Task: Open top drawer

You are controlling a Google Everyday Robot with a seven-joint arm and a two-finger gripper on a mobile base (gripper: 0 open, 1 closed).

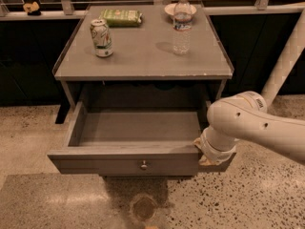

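Note:
The top drawer (124, 163) is a wide grey wooden drawer with one small round metal knob (143, 165) at the centre of its front. It stands pulled far out of the grey cabinet (143, 61) and its inside is bare. My gripper (209, 156) is at the right end of the drawer's front panel, at the end of my white arm (257, 125). The wrist covers that corner of the drawer. No lower drawers show.
On the cabinet top stand a drinks can (101, 37), a green snack bag (122, 17), a clear water bottle (182, 25) and a white bowl (180, 8). A white post (286, 61) leans at the right. The floor is speckled stone.

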